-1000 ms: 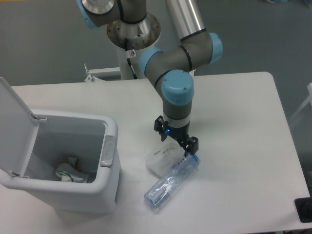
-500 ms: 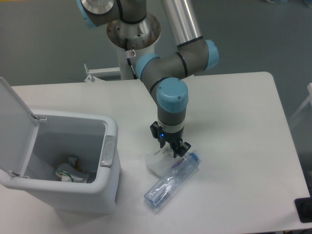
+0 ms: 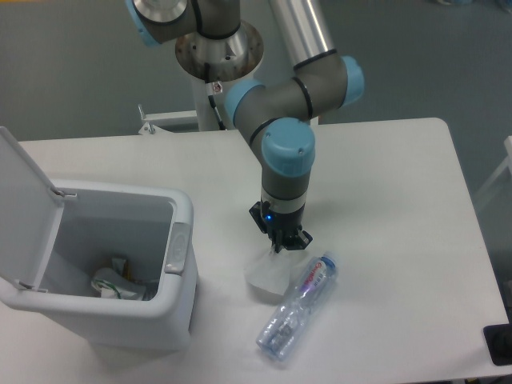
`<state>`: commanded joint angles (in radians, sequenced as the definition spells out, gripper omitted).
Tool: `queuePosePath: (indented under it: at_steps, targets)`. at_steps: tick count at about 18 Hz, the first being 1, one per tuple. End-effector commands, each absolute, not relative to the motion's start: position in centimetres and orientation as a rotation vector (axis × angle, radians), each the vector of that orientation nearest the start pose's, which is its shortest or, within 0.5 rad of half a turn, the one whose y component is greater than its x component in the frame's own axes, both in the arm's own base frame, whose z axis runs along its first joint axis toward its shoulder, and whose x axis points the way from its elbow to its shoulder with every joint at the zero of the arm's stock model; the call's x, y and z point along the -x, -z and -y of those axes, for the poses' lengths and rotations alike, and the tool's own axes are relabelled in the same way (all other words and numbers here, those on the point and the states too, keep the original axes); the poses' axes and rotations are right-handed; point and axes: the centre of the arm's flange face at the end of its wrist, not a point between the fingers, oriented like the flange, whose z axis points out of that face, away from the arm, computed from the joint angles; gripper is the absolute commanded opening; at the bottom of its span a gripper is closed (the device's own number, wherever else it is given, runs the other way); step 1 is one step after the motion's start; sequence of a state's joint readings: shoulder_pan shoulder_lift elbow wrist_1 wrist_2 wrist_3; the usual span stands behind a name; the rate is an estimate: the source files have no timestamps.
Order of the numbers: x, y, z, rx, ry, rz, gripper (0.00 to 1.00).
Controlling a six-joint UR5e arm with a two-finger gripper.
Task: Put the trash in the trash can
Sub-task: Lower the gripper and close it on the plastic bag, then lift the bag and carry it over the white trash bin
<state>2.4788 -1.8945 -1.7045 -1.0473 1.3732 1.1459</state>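
Trash lies in two pieces on a white table [image 3: 384, 176], both to the right of the trash can [image 3: 120, 264]. Nearer the can is a small whitish translucent plastic bag [image 3: 268, 272], bunched into a peak at its top, its lower part resting on the table. Just right of the bag, and touching or nearly touching it, lies a clear plastic bottle [image 3: 298, 308] on its side, with a blue cap pointing up and to the right and a red-and-white label near that end. The bottle's base points down and left, toward the front edge of the table.

A grey robot arm [image 3: 284, 104] with light blue joint caps reaches down from behind the bag. Its claw [image 3: 282, 244] points straight down onto the bag's peak, and the two fingers are drawn together, pinching the top of the bag.

The trash can is a pale grey-white rectangular bin with rounded corners, standing at the left of the table. Its flat lid [image 3: 24, 208] is hinged open and stands up at the can's left side. An oval grey button sits on the rim facing the bag. Inside, at the bottom, lies some crumpled pale waste [image 3: 112, 282] with touches of green.
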Motion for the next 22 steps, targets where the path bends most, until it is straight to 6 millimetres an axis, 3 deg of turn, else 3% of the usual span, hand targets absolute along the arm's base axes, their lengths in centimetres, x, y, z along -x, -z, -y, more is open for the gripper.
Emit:
queuePosePath:
  at_steps: [6, 13, 16, 19, 22]
  targets:
    - [40.4, -37.3, -48.1, 2.780, 0.148, -0.235, 0.00]
    - [43.6, -46.7, -49.5, 2.487, 0.233, 0.030, 0.00]
    - [44.0, -51.2, -50.1, 2.375, 0.252, 0.097, 0.00]
    - [42.3, -53.6, -51.0, 2.333, 0.271, 0.105, 0.00]
    - [37.1, -57.0, -52.0, 2.305, 0.287, 0.060, 0.00]
